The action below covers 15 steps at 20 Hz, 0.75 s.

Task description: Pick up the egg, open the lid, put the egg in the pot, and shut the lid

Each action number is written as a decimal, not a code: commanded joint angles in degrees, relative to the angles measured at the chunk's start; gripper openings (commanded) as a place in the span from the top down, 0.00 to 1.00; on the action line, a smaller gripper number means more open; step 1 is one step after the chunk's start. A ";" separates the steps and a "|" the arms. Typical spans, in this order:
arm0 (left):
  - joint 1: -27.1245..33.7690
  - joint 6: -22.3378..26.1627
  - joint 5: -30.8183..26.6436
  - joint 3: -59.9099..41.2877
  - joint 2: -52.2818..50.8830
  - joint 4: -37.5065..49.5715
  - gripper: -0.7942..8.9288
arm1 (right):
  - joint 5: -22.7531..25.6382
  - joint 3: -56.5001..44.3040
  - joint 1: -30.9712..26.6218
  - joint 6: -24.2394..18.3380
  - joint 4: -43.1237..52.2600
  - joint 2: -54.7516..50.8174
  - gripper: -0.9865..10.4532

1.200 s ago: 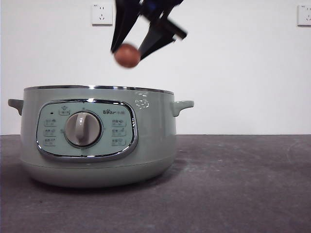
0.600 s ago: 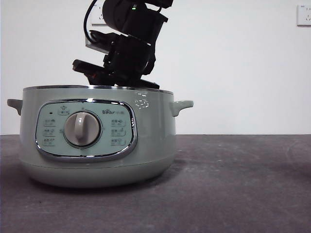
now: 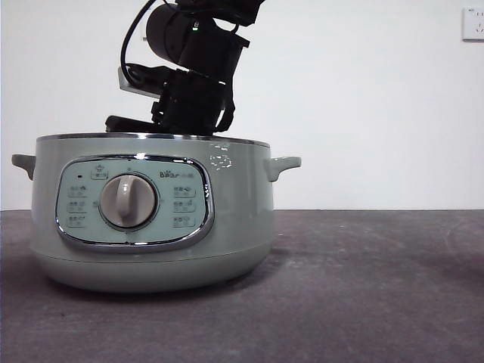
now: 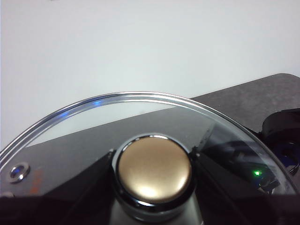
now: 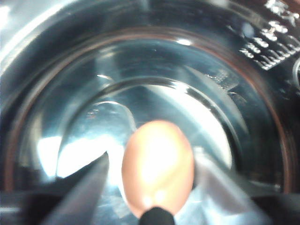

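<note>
Reaching down behind the pot's (image 3: 151,219) rim in the front view, a dark arm hides its jaws. Through the left wrist camera, the left gripper (image 4: 152,157) clamps the knob of the lid (image 4: 140,101). Through the right wrist camera, the right gripper (image 5: 152,164) has its jaws parted beside the egg (image 5: 157,166), inside the pot's shiny bowl; whether they touch it is unclear.

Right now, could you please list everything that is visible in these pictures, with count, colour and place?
pot: one, pale sage-green, on the table, open, shiny steel inside.
egg: one, reddish-brown, inside the pot, between the right pincer's jaws.
lid: one, clear glass with chrome rim, held off the pot by its knob.
table: one, dark grey, under the pot.
wall socket: one, white, on the wall behind.
left pincer: one, black, shut on the lid's knob.
right pincer: one, black, lowered into the pot, around the egg.
</note>
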 commanded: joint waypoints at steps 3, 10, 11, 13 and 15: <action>0.02 1.99 -0.13 0.81 -0.09 3.04 0.93 | 0.17 -0.07 0.13 1.03 -0.63 -0.20 0.58; 0.02 1.97 -0.09 0.81 1.73 3.87 0.93 | 9.51 -0.07 -1.55 2.51 -11.61 -13.11 0.58; 0.02 1.97 -0.02 0.81 2.38 3.96 0.93 | 12.26 -0.07 -2.27 2.54 -13.66 -15.19 0.58; 0.02 1.95 0.28 0.81 5.03 4.22 0.93 | 13.94 -0.07 -4.55 3.04 -17.90 -20.63 0.58; 0.00 1.73 3.15 0.81 9.27 5.55 0.93 | 13.86 -0.07 -7.04 5.03 -21.16 -26.18 0.58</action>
